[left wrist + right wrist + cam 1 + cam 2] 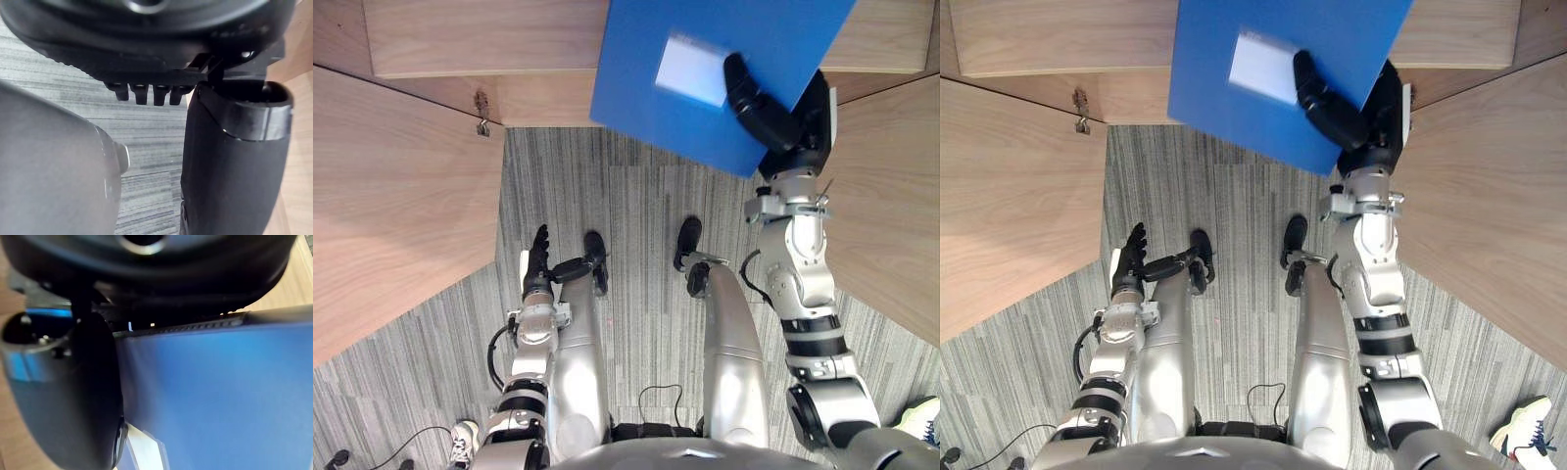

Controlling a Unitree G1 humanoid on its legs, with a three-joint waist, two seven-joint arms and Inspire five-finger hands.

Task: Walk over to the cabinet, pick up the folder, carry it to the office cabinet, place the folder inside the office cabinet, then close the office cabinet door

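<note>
Low at the robot's left side, its left hand (539, 257) hangs over grey striped carpet (636, 186), fingers straight and relaxed, holding nothing. Higher up, the right hand (773, 122) is raised and clamps a blue folder (705, 39), thumb across its upper face just beside a white label (693, 69), fingers hidden underneath. That folder tilts in the air before a pale wooden cabinet (480, 39). Wooden panels (401, 196) stand at both sides.
</note>
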